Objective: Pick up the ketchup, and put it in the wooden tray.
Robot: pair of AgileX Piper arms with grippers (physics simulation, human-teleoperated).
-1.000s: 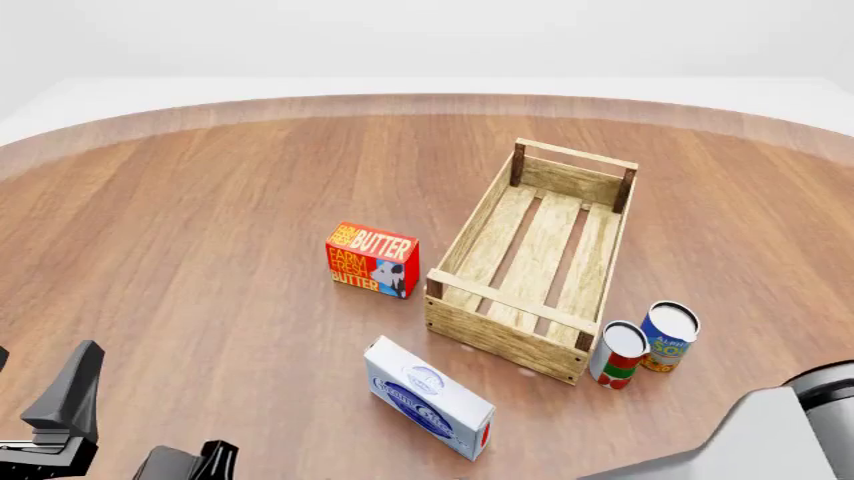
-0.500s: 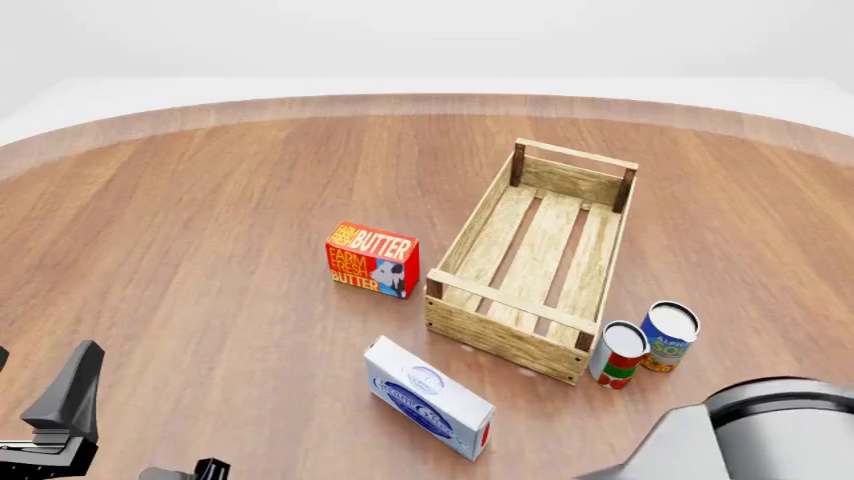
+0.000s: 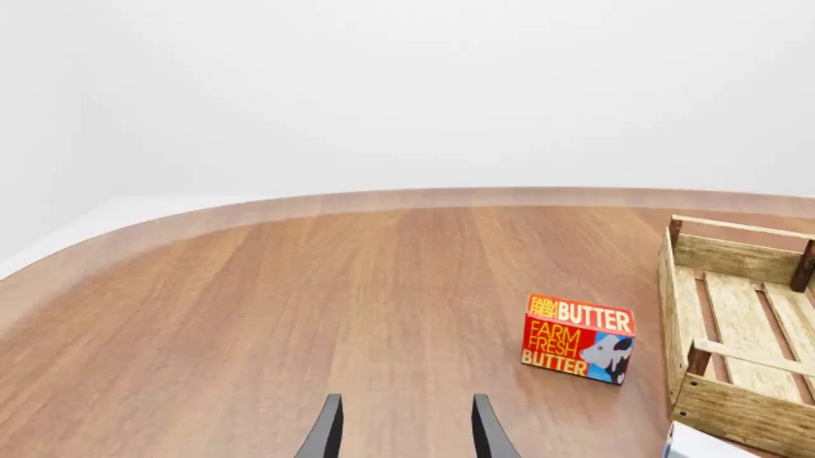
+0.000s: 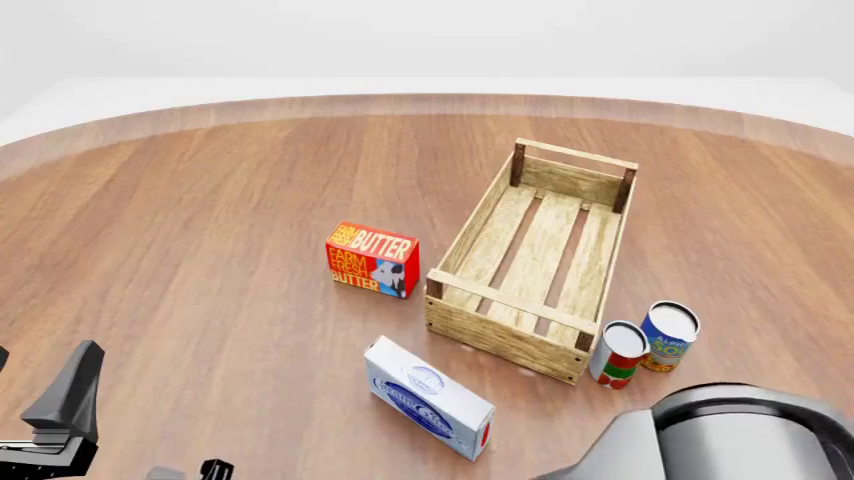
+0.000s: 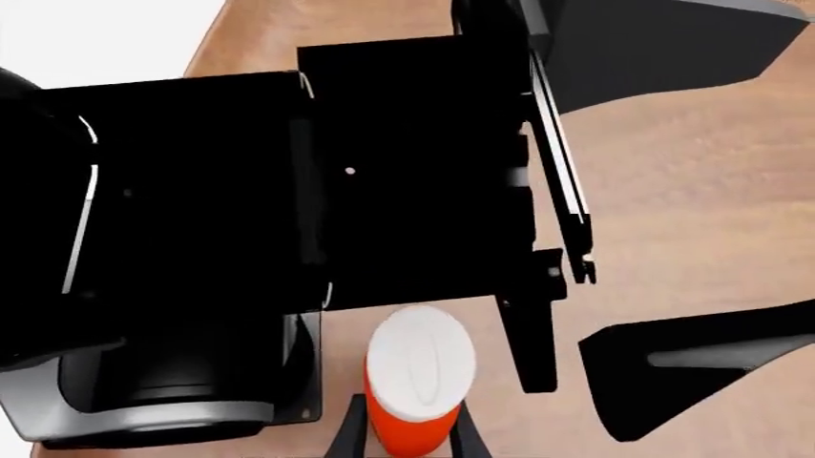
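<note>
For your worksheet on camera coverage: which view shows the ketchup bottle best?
The right wrist view: the ketchup, white cap up, sits between the right gripper's fingers. The front and left wrist views do not show it.

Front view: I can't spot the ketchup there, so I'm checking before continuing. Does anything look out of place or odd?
Yes. The ketchup appears only in the right wrist view, upright between the right tool's fingers, close beside dark robot hardware, not in the wooden tray. Nothing looks spilled or damaged.
</note>
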